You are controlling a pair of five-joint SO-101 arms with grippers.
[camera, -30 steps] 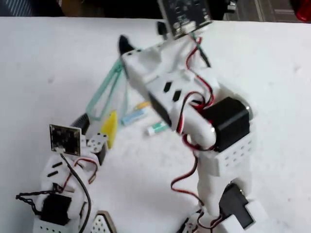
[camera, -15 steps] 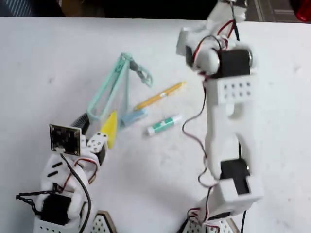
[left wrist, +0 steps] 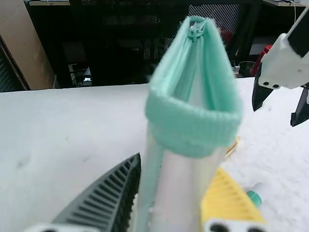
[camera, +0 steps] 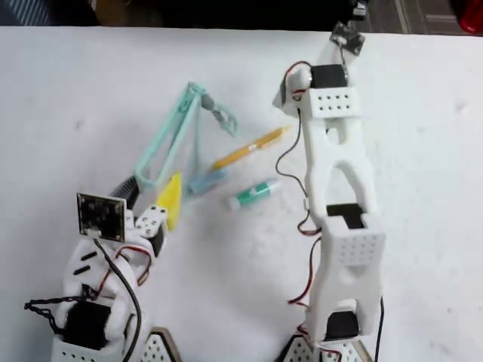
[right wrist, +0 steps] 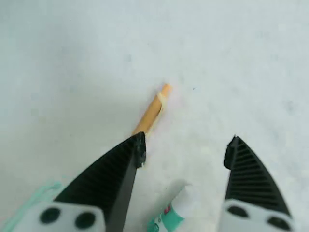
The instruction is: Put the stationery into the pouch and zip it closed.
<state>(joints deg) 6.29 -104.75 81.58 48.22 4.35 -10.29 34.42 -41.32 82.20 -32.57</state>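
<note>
Left jaws: clamped on the pouch [left wrist: 193,121], mouth held open.
Right jaws: spread wide over the pen [right wrist: 153,112].
Grasp: pen to be straddled squarely and pinched mid-shaft.

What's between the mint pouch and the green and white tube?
A small light-blue piece, close by the pouch and apart from the tube, seen in the high view.
</note>
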